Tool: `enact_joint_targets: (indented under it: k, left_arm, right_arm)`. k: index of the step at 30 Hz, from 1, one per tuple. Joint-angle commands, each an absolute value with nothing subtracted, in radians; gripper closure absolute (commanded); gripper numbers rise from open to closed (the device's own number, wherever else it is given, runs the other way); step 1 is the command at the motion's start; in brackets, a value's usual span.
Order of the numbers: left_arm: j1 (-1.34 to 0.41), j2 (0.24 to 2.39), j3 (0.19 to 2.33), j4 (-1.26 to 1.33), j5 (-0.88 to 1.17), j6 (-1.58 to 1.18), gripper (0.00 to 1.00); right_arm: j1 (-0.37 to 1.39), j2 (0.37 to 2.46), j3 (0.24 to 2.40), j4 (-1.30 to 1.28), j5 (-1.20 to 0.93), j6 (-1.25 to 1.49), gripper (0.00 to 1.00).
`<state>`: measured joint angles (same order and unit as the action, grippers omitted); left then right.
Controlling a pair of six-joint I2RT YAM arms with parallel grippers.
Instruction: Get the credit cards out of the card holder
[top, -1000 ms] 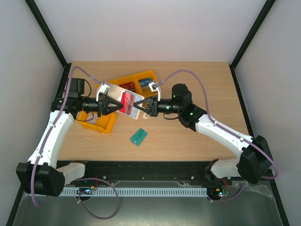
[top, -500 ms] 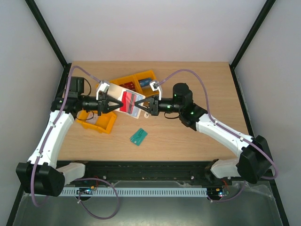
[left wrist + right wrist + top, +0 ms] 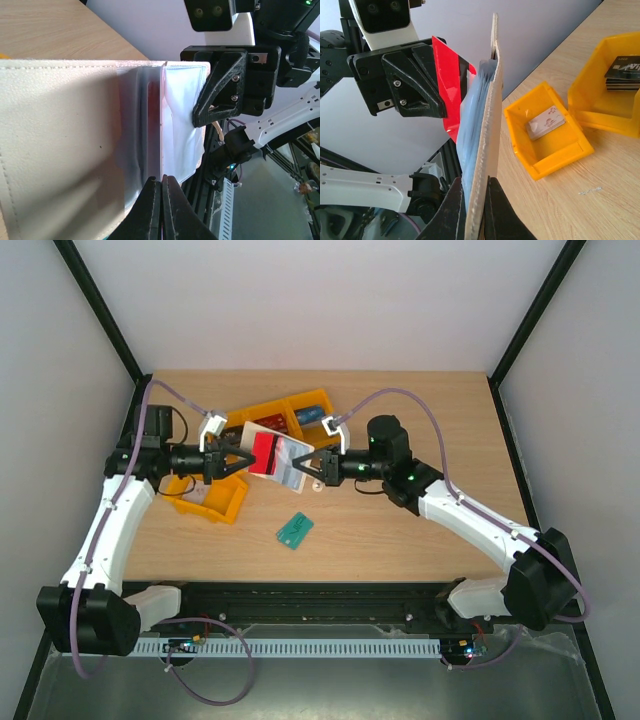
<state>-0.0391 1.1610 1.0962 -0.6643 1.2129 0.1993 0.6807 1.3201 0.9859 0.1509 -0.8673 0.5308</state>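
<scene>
The beige card holder (image 3: 292, 466) is held open in the air between both arms, above the table. My right gripper (image 3: 308, 469) is shut on its right edge; in the right wrist view its fingers (image 3: 455, 200) pinch the beige cover (image 3: 487, 140). My left gripper (image 3: 237, 461) is shut on the dark red card (image 3: 263, 450), which sticks partly out of the holder's blue-grey inner side (image 3: 449, 70). In the left wrist view my left gripper (image 3: 161, 181) is closed at the clear pocket, where a pale card (image 3: 182, 125) sits beside the beige face (image 3: 60, 140).
One yellow bin (image 3: 210, 502) lies under the left gripper and others (image 3: 290, 410) stand behind the holder, with small items inside (image 3: 547, 122). A green card (image 3: 295, 529) lies on the wooden table nearer the front. A small white scrap (image 3: 310, 486) lies below the right gripper.
My left gripper has drawn back to the left with the red card, which now shows further out of the holder. The right gripper keeps its hold on the holder.
</scene>
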Motion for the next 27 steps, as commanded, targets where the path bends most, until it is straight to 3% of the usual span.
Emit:
enact_joint_targets:
  k: [1,8,15,22,27]
  left_arm:
    - [-0.043,1.154,1.109,-0.675,1.183,0.241,0.98]
    - [-0.053,1.167,1.266,-0.782,0.834,0.335,0.98]
    - [-0.291,1.267,1.36,-0.765,0.288,0.503,0.98]
    - [-0.427,1.486,1.335,-0.474,-0.246,0.86,0.98]
    - [-0.451,1.64,1.353,-0.294,-0.346,1.049,0.98]
  right_arm:
    - [0.674,1.303,0.994,0.167,-0.897,0.529,0.98]
    - [0.441,1.291,0.951,0.047,-0.811,0.589,0.98]
    - [0.332,1.269,0.953,-0.014,-0.797,0.542,0.98]
    - [0.201,1.268,0.956,-0.01,-0.841,0.547,0.98]
    - [0.174,1.302,0.977,-0.011,-0.864,0.547,0.98]
